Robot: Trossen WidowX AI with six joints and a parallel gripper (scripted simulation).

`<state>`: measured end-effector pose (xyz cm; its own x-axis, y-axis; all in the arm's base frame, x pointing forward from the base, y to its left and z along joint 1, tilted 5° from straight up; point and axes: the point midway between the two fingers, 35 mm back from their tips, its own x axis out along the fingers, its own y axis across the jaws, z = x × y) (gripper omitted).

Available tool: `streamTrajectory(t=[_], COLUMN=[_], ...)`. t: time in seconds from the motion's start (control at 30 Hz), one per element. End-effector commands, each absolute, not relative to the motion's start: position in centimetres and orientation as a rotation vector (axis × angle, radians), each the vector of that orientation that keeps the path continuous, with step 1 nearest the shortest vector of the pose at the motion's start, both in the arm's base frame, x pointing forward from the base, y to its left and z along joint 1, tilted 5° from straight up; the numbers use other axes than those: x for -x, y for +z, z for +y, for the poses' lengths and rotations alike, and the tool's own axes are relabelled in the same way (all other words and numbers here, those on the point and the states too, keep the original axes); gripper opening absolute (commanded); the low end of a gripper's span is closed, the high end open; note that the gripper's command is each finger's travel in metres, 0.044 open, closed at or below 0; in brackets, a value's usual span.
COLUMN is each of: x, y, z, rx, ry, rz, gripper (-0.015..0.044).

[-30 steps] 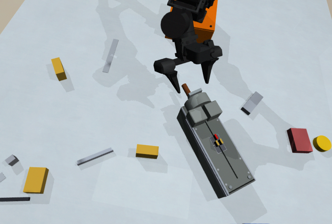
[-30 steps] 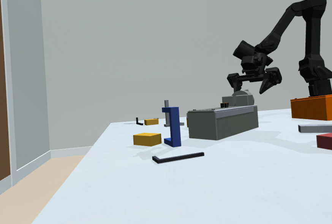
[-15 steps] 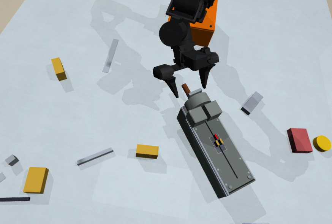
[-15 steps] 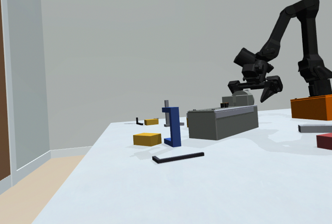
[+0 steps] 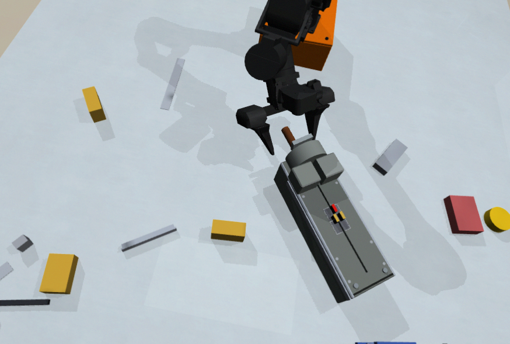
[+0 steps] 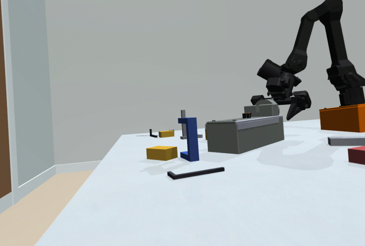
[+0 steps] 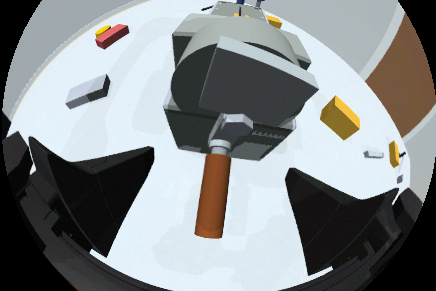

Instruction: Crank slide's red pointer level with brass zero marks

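Note:
The grey machine has a round drum at its crank end. The brown crank handle sticks out from a grey crank plate. The red pointer sits a little to the crank side of the brass zero marks, not level with them. The pointer is hidden in the wrist view. My gripper is open and empty, its fingers on either side of the handle. I cannot see any contact.
A grey block, a red block and a yellow disc lie on one side. A yellow block and a grey bar lie on the other. A blue bracket stands beyond the machine's far end.

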<state>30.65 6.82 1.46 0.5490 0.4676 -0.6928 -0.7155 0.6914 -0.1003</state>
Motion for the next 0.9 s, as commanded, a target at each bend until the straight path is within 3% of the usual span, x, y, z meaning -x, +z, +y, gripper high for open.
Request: streamTrajectory(t=[0.0, 0.4, 0.87], x=[-30.5, -30.4, -30.4], y=[0.7, -0.9, -0.9], z=[6.8, 6.7, 6.7], rx=[0.399, 0.399, 0.399], ry=[0.729, 0.729, 0.729], rz=[0.69, 0.691, 0.691], gripper=[0.044, 0.044, 0.0072])
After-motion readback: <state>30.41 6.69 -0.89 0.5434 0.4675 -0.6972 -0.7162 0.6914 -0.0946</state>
